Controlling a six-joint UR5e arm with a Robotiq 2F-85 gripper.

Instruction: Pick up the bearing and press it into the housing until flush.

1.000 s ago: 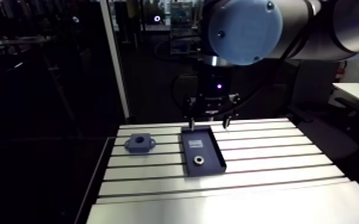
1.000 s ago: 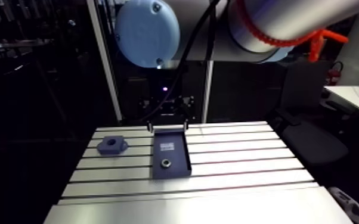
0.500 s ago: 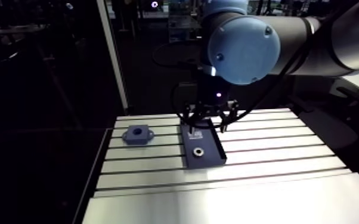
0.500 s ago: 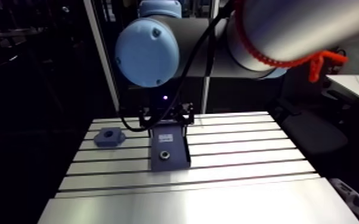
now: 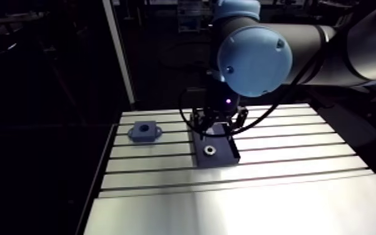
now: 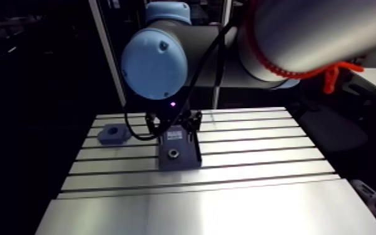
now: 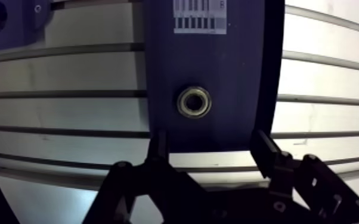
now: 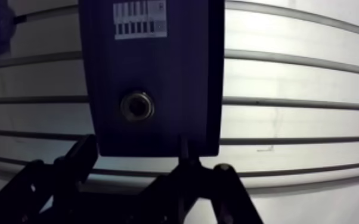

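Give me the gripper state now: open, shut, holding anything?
Gripper: open, holding nothing. The bearing lies in the dark tray just ahead of it.

pincer (image 7: 209,138) pointing straight down | fingers (image 7: 266,154) apart, gripping nothing

Table: a slotted aluminium table (image 5: 303,156), pale and bright, fills the lower part of the arm view.
Slots: long dark slots (image 7: 62,93) run side to side across the table, parallel to one another.
Near edge: a smooth metal plate (image 5: 240,209) without slots lies along the table's near side.
Light: a broad white glare sits on that plate.
Post: a pale upright post (image 5: 118,56) rises behind the table's far left corner.
Surroundings: dim beyond the table on all sides; the floor cannot be made out.
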